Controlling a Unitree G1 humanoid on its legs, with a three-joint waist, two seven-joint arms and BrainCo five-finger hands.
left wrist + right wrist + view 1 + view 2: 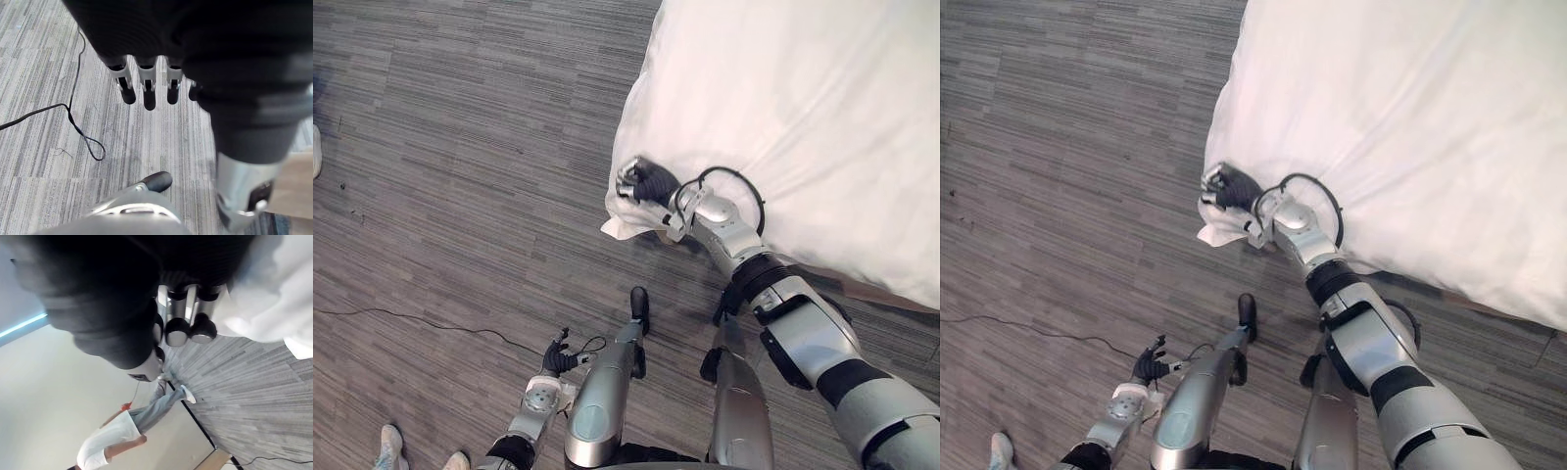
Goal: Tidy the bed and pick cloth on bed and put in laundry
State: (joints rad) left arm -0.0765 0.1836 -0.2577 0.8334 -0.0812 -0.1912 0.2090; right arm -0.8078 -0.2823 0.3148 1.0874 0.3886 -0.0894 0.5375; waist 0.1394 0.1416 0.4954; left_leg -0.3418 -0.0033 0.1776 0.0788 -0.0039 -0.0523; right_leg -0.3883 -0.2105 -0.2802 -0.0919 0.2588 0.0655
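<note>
The bed [803,108] lies ahead to the right — right robot hand [646,183] at its near corner, floor [460,147] left.

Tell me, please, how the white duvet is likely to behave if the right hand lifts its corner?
The white duvet looks soft and floppy: it creases around the right hand and its corner droops below. It seems puffy, so probably light for its bulk, though the large spread may drag. The left hand hangs near the floor.

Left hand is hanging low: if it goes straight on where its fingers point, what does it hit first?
The left hand points its open fingers down at the grey floor. It would meet that first; nothing shows between them, though depth is unclear.
</note>
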